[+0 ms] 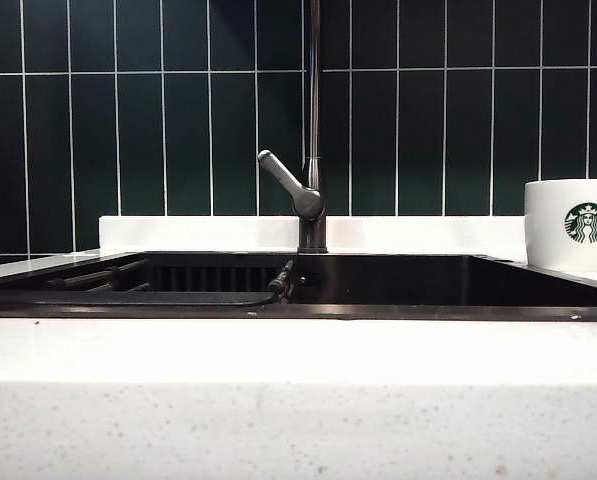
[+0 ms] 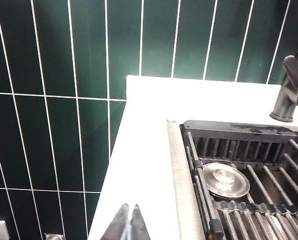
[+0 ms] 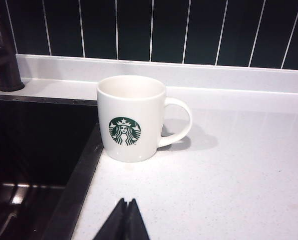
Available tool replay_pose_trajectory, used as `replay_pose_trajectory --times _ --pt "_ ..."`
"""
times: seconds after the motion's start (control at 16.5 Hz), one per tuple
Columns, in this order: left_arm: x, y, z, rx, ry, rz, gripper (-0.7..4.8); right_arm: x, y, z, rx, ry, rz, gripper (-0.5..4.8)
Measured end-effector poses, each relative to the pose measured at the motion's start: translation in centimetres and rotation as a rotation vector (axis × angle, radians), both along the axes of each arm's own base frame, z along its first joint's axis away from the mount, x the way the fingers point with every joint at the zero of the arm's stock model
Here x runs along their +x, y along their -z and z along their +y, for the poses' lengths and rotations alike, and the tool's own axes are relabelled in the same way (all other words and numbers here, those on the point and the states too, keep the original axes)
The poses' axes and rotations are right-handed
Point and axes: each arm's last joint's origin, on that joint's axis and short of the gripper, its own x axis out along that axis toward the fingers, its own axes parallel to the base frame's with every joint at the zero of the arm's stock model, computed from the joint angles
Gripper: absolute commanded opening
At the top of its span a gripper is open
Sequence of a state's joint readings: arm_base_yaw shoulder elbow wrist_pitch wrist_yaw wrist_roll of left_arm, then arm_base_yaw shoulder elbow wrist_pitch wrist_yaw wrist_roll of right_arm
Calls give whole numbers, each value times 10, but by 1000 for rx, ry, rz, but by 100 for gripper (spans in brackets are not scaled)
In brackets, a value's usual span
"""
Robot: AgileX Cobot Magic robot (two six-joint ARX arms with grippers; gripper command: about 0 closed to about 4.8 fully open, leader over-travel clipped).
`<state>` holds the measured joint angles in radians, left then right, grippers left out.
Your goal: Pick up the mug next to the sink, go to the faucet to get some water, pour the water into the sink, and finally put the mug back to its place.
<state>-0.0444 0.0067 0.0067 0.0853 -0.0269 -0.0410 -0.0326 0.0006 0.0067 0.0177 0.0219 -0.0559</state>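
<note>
Two grippers: left gripper [image 2: 126, 225] and right gripper [image 3: 123, 222], fingers pressed together, holding nothing.
Mug bearing: mug [image 3: 132, 119] stands upright ahead of right fingertips, apart.
Nearer arm: right.

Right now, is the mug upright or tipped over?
Upright. The mug stands on its base on the white countertop beside the sink, rim up, handle to the side, logo level. Both grippers, shut, hang clear of it.
</note>
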Motion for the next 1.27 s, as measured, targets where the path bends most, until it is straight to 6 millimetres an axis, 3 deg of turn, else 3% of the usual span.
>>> replay_pose_trajectory --times 0.42,0.55,0.79,0.91,1.03,1.15,1.27 --pt "0 0 0 -24 2 7 -6 0 0 0 33 0 -3 -6" --pt "-2 -9 0 -41 4 -19 -5 -1 -6 0 78 6 -8 -6" --pt "-15 -54 -1 24 42 -136 -6 -22 -69 -2 111 78 -164 -6" --pt "-19 -72 -1 46 39 -140 -6 -27 -92 -3 90 115 -155 -6" --pt "-15 -96 -1 59 63 -100 -5 -22 -118 -3 10 133 -96 -6" --pt "1 -107 -3 85 83 -33 -6 -10 -136 -4 -21 162 -51 -6" --pt "18 -112 -4 102 106 35 -5 6 -141 -6 -77 212 17 -6"
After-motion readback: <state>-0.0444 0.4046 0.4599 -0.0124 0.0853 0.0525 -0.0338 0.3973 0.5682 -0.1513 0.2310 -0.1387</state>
